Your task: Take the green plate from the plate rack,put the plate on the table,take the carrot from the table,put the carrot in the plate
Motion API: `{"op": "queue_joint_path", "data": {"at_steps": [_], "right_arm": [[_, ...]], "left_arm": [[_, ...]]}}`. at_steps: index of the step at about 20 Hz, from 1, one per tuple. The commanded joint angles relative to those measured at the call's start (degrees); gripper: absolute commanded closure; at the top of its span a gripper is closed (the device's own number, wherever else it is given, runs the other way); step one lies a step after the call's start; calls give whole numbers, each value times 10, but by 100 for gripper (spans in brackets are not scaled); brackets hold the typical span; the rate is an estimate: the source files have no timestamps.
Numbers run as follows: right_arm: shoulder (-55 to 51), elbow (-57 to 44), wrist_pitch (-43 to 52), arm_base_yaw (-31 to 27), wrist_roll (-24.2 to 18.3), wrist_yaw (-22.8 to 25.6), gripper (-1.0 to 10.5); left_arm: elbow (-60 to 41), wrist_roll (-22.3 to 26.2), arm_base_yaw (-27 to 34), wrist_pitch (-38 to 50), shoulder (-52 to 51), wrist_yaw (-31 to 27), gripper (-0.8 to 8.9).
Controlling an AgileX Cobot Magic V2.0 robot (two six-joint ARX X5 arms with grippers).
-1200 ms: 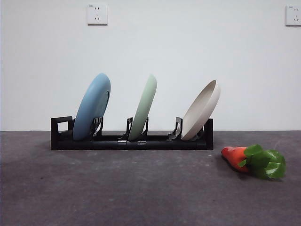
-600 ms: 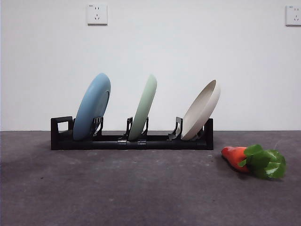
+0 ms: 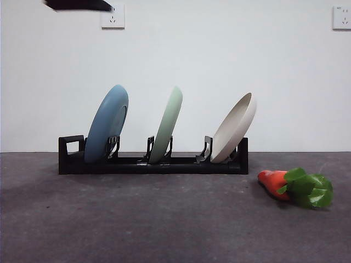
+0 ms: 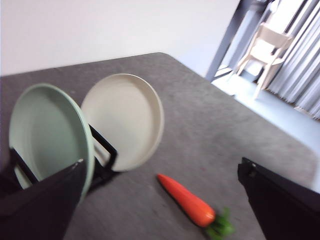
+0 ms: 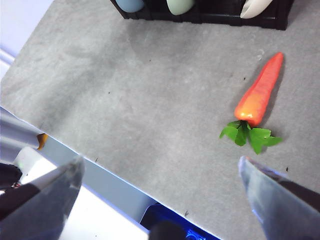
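Observation:
The green plate [image 3: 168,124] stands upright in the middle slot of the black plate rack [image 3: 153,161], between a light blue plate [image 3: 107,123] and a cream plate [image 3: 235,127]. The orange carrot [image 3: 274,182] with green leaves lies on the table [image 3: 164,219], right of the rack. My left gripper [image 4: 160,200] is open, high above the green plate [image 4: 47,130] and the carrot [image 4: 187,202]; its dark tip [image 3: 79,5] shows at the front view's top left. My right gripper [image 5: 160,175] hangs open above the table's edge, away from the carrot [image 5: 258,93].
Two wall sockets [image 3: 113,16] sit on the white wall behind the rack. The cream plate [image 4: 125,117] leans in the end slot nearest the carrot. The table's corner and a chair [image 4: 262,47] lie beyond it.
A dark arm tip has come into the front view at the top left. The plates, rack and carrot have not moved.

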Motion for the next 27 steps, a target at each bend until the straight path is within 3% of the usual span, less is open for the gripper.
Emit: {"op": "queue_joint_path", "data": {"at_steps": [1, 5, 10, 15, 18, 19, 21, 25, 27], "right_arm": [[3, 2, 2, 1, 2, 2, 317], [5, 2, 2, 1, 2, 2, 317], [5, 2, -2, 1, 2, 2, 317], [5, 2, -2, 1, 1, 2, 317], [5, 2, -2, 1, 1, 2, 318], [5, 2, -2, 1, 1, 2, 318], [5, 2, -2, 1, 1, 2, 319], [5, 2, -2, 1, 1, 2, 320], [5, 2, -2, 1, 1, 2, 320]], "left_arm": [[28, 36, -32, 36, 71, -44, 83], [59, 66, -66, 110, 180, -123, 83], [61, 69, -71, 193, 285, -182, 92], [61, 69, -74, 239, 341, -199, 105], [61, 69, -74, 242, 359, -201, 416], [61, 69, -74, 242, 362, -200, 478], [61, 69, -74, 244, 363, -197, 543], [61, 61, -73, 253, 363, -195, 804], [61, 61, -73, 255, 363, -191, 821]]}}
